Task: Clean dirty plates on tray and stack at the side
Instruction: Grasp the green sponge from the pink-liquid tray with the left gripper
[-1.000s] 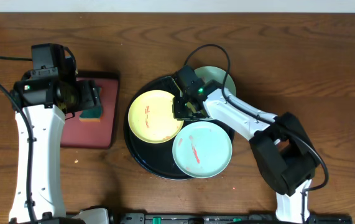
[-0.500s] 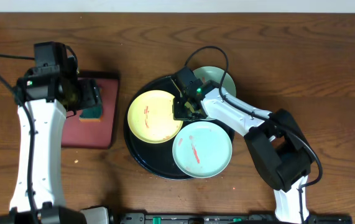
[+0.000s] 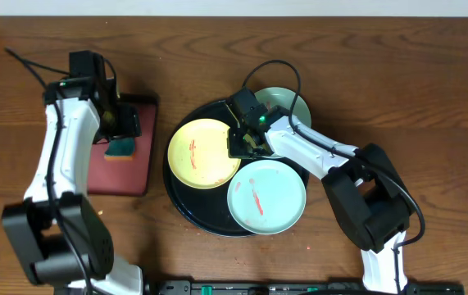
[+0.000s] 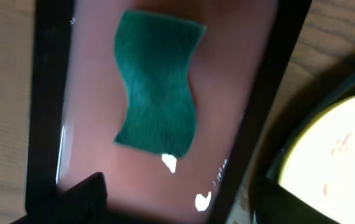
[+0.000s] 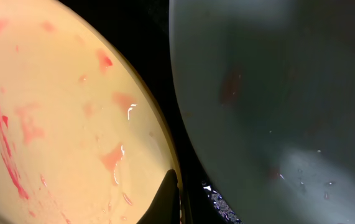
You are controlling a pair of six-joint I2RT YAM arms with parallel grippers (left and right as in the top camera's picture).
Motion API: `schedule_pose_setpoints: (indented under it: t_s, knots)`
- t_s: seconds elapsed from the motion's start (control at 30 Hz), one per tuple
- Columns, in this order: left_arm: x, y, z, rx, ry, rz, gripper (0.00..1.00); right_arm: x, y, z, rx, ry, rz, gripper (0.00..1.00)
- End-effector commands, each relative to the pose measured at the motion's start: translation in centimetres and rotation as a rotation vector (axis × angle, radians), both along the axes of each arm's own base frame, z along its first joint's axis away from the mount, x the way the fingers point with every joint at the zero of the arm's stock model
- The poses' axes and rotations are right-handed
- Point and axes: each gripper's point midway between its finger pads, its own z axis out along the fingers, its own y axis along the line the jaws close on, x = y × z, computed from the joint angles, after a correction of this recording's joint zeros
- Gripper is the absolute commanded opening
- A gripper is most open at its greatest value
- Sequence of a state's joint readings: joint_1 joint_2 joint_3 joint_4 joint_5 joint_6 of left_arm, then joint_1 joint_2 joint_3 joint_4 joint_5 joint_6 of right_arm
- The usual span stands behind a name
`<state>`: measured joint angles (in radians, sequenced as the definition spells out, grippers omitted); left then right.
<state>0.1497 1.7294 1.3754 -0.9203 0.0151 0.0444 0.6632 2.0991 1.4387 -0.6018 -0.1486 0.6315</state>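
The black tray (image 3: pixel 186 206) holds all three plates. The yellow plate (image 3: pixel 205 153) with red smears lies on its left. One mint plate (image 3: pixel 266 197) with a red smear lies at the front, and another mint plate (image 3: pixel 289 102) at the back is partly under my right arm. My right gripper (image 3: pixel 243 142) is at the yellow plate's right rim. In the right wrist view one fingertip (image 5: pixel 168 198) lies over the yellow plate (image 5: pixel 53 112) at that rim, beside a mint plate (image 5: pixel 276 93); the other finger is hidden. My left gripper (image 3: pixel 125 123) is open and empty above a green sponge (image 3: pixel 120 149).
The sponge (image 4: pixel 156 93) lies on a maroon rectangular tray (image 3: pixel 123 176) left of the black tray. In the left wrist view my open left gripper (image 4: pixel 177 200) hangs over the maroon tray (image 4: pixel 90 93), with the yellow plate's edge (image 4: pixel 339 149) at the right. Bare wooden table surrounds both trays.
My left arm has swung round, its wrist moving slightly right and down over the maroon tray. The right arm and the plates have not moved.
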Motion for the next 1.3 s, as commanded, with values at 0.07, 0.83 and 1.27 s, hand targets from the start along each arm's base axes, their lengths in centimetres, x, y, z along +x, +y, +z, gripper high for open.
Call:
schedule_pose_setpoints:
  t_s: [0.07, 0.83, 1.27]
  knots:
    - [1.9, 1.3, -2.0, 0.042, 0.004, -0.095, 0.63, -0.1, 0.4, -0.7, -0.017, -0.007, 0.036, 0.01]
    - [2.2, 2.4, -9.9, -0.059, 0.121, -0.093, 0.36, -0.1, 0.4, -0.7, -0.019, -0.008, 0.043, 0.01]
    - [4.1, 2.8, -5.6, -0.043, 0.003, -0.014, 0.07, -0.1, 0.4, -0.7, -0.018, -0.009, 0.042, 0.01]
